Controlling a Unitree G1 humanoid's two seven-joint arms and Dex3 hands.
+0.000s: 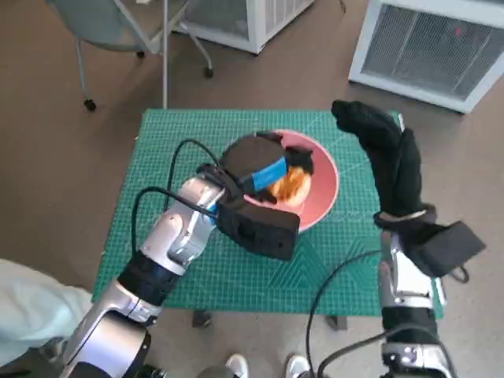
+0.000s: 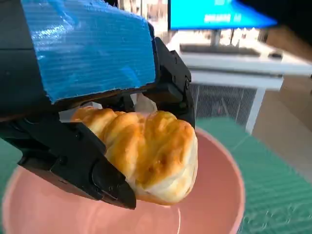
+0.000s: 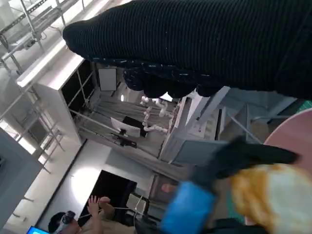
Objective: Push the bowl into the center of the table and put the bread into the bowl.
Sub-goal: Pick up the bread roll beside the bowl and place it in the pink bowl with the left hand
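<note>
Our blue-taped black left hand (image 2: 92,117) grips the golden braided bread roll (image 2: 146,151) over the round pink bowl (image 1: 324,193); our black-gloved right hand (image 1: 386,153) hovers beside it, holding nothing.

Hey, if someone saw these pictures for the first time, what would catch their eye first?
Probably the golden bread gripped in the left robot hand, the one with blue tape, held just over the pink bowl near the middle of the green mat. Next, the gloved right robot hand raised beside the bowl, holding nothing.
</note>
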